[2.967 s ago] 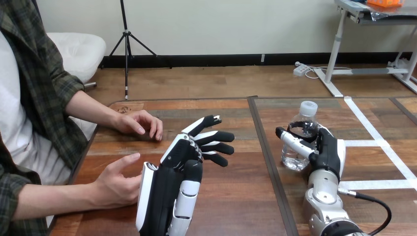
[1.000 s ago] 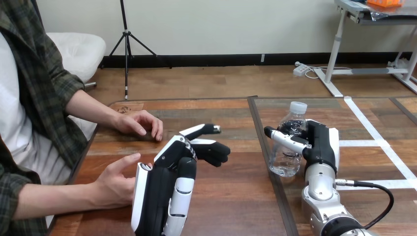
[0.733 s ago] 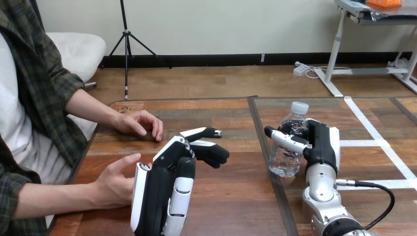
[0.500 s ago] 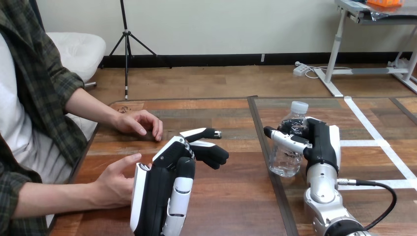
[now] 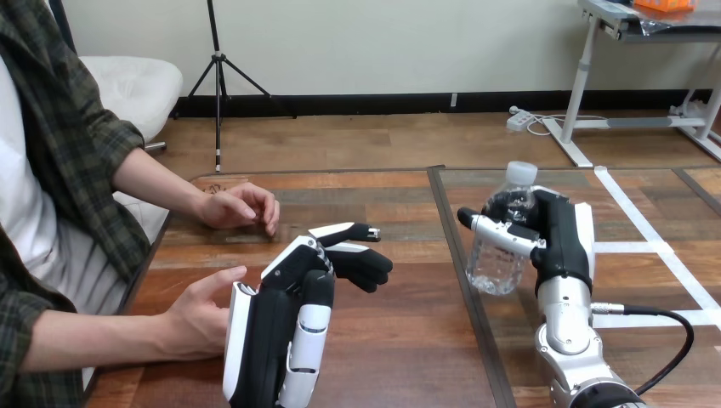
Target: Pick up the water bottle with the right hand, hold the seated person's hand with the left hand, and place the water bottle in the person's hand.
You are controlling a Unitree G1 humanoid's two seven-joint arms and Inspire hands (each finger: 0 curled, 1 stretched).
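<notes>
At the left edge of the frame the person's upper hand (image 5: 234, 206) rests on the wooden table (image 5: 400, 340) with its fingers curled loosely under. Below it, at lower left, the person's lower hand (image 5: 200, 316) lies open on its edge, thumb uppermost and palm facing right. The robot's left hand (image 5: 285, 327) stands just right of that open hand, its white back shell toward the camera. The shell's edge overlaps the person's palm in the view, and whether the two touch cannot be told. The left hand's fingers (image 5: 361, 265) reach right over the table, clearly bent, with their tips angled down. They are held close together, clasp nothing, and are not curled round the person's hand. A dark seam (image 5: 452, 246) runs down the table right of centre. Just right of the seam is the water bottle (image 5: 487, 265), clear with a white cap (image 5: 520, 172), leaning so that the cap tips toward the right. The robot's right hand (image 5: 563, 242) has hold of it: the thumb crosses the front of the bottle's upper body and the fingers wrap round from behind. Whether the bottle's base touches the table cannot be told. The bottle is well apart from both of the person's hands. White tape lines (image 5: 639, 223) cross the table at the right of the frame.
</notes>
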